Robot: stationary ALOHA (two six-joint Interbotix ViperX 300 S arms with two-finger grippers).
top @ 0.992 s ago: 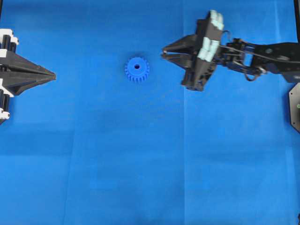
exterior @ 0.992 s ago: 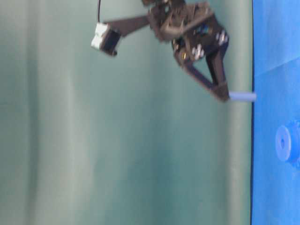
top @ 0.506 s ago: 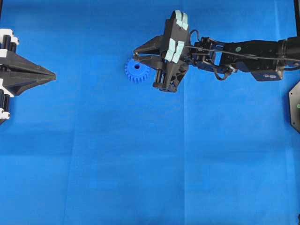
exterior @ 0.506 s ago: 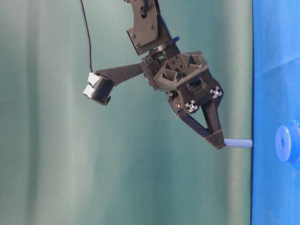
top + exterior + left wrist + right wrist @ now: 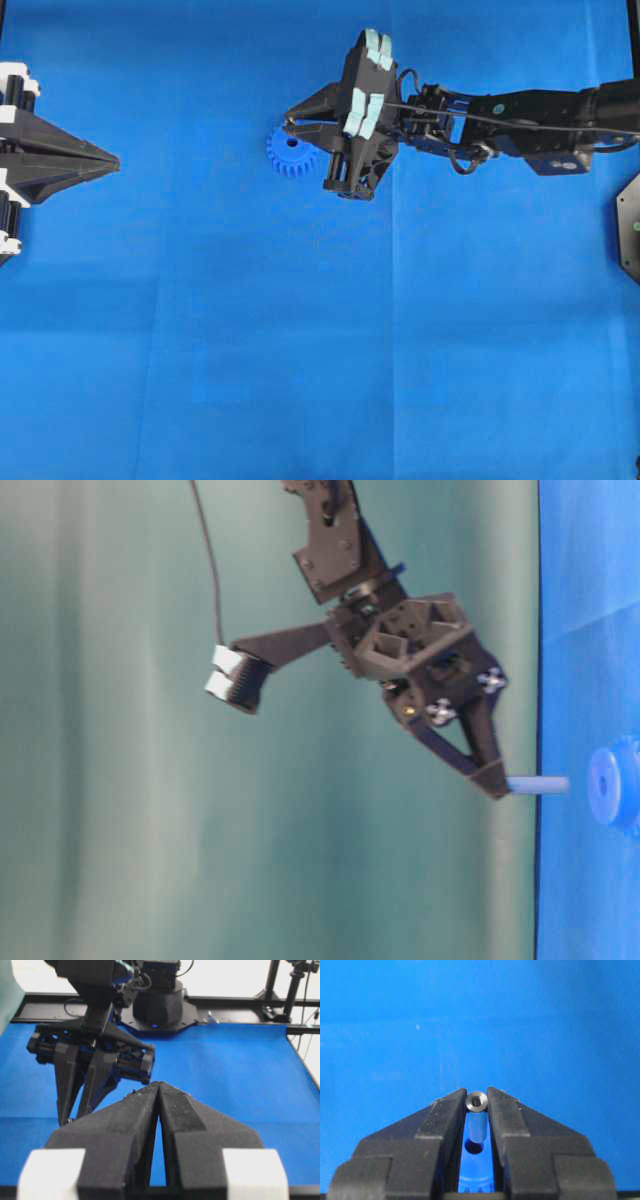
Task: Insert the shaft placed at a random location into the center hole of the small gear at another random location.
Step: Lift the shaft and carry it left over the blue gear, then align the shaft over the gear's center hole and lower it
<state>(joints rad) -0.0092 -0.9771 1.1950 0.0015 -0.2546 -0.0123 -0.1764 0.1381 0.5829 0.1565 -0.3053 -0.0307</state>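
Since a second ago the right claw has travelled from 3 o'clock of the small gear to its 12 o'clock edge. It pinches the shaft, a short plain blue pin, just above the center hole. The left claw rests closed, holding nothing.

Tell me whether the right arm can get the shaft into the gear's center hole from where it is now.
Probably yes. The right gripper holds the shaft upright just above the small gear, the center hole shows directly below the shaft, and nothing lies between them. The left gripper stays far off.
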